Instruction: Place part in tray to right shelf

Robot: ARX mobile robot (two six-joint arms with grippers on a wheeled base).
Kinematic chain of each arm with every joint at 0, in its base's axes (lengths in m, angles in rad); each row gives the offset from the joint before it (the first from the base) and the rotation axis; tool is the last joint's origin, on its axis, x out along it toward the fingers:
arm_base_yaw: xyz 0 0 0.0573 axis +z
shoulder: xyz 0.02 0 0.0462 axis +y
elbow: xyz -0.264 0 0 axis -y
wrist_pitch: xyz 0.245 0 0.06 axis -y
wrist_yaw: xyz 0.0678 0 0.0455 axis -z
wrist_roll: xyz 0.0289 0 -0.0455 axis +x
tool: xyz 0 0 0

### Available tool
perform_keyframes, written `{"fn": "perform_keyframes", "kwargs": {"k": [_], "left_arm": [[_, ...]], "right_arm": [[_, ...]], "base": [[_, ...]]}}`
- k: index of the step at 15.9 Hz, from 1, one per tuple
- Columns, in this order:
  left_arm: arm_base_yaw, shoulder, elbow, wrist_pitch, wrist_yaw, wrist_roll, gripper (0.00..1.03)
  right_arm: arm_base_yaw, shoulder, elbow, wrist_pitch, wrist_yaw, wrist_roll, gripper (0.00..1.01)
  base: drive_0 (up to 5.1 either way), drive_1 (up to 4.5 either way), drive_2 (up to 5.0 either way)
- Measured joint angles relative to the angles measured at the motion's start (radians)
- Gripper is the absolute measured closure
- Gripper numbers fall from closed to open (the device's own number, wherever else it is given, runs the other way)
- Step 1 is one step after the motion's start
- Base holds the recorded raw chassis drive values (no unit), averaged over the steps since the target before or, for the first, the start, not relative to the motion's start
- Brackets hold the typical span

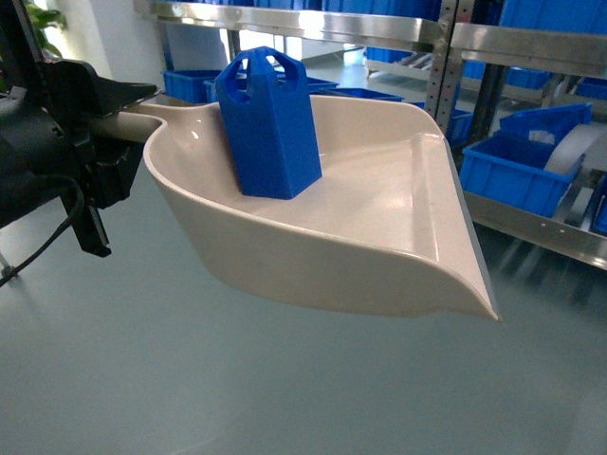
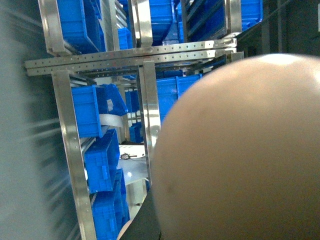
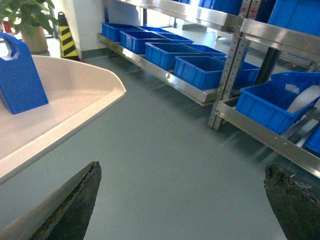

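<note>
The blue part [image 1: 268, 123] stands upright inside the cream tray [image 1: 379, 237], toward its handle end. The tray is held up in the air above the grey floor. My left gripper [image 1: 112, 131] is shut on the tray's handle at the left of the head view. In the left wrist view the tray's beige underside [image 2: 240, 155] fills the right half. My right gripper [image 3: 182, 170] is open over bare floor, with the tray [image 3: 65, 95] and part [image 3: 19, 75] to its left. The right shelf [image 1: 531, 45] runs behind and right of the tray.
Blue crates [image 1: 517, 171] sit on the shelf's low level, and more [image 3: 200, 67] line the steel rack along the wall. A potted plant [image 3: 27, 22] and a striped cone [image 3: 65, 35] stand at the far left. Grey floor [image 1: 285, 379] lies below the tray.
</note>
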Motion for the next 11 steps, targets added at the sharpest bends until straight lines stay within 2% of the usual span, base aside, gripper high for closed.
{"fn": "perform_keyframes", "kwargs": {"k": [11], "left_arm": [[0.001, 0.0, 0.0, 0.0, 0.0, 0.0, 0.89]], "right_arm": [[0.0, 0.0, 0.0, -0.001, 0.0, 0.0, 0.03]], "base": [[-1.6, -1.61, -1.6]]}}
